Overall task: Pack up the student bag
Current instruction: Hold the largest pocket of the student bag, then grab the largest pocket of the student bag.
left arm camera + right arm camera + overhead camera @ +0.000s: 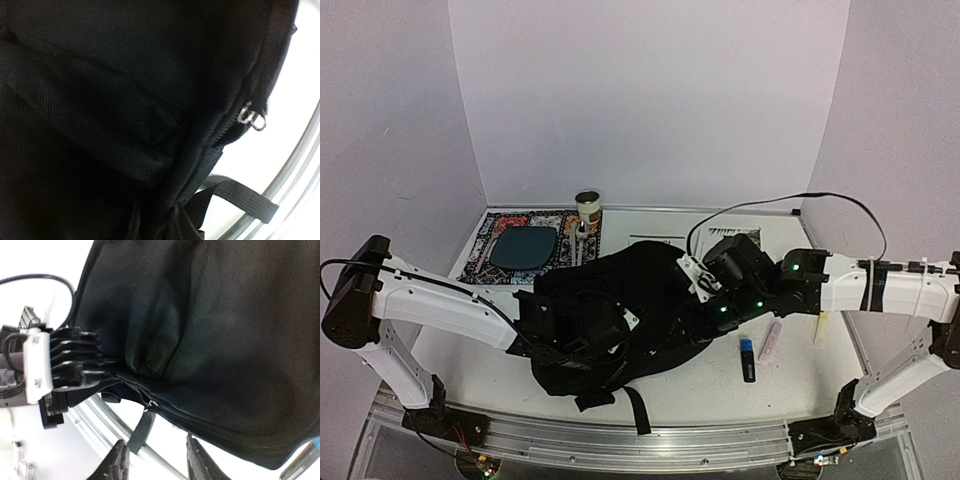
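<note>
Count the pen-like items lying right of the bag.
3: a blue-and-black one nearest the bag, a pink one beside it, a pale yellow one farther right. Others may hide under the arm.

L arm [440, 305] & R arm [880, 285] stretched inward, R pincer [157, 466] jaws apart, L pincer [582, 328] state unclear

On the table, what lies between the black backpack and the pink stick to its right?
A dark pen with a blue end lies there, between the backpack and the pink stick. The top view shows it.
</note>
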Controlling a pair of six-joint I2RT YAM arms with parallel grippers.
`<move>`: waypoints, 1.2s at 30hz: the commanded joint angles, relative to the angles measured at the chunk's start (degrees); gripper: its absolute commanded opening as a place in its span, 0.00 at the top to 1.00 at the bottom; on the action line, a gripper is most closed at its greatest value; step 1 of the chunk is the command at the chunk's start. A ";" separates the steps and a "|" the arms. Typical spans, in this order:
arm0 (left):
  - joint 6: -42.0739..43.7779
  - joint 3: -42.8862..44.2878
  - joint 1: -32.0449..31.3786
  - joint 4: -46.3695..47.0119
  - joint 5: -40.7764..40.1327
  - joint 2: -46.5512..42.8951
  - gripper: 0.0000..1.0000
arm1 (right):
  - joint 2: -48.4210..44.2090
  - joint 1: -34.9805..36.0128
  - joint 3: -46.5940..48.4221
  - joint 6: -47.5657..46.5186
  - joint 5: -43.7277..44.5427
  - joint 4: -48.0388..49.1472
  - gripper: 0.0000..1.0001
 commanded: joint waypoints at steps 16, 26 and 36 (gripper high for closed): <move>2.97 -0.43 -0.37 1.36 0.93 -4.47 1.00 | 5.65 -10.17 3.66 -37.93 -19.53 -1.23 0.45; 3.20 -0.54 -0.39 1.51 1.16 -4.80 1.00 | 13.74 -10.34 6.39 -40.54 -28.55 -0.01 0.50; 2.98 0.00 -0.37 1.47 0.94 -4.38 1.00 | 13.74 -10.34 6.18 -40.66 -31.32 -0.07 0.75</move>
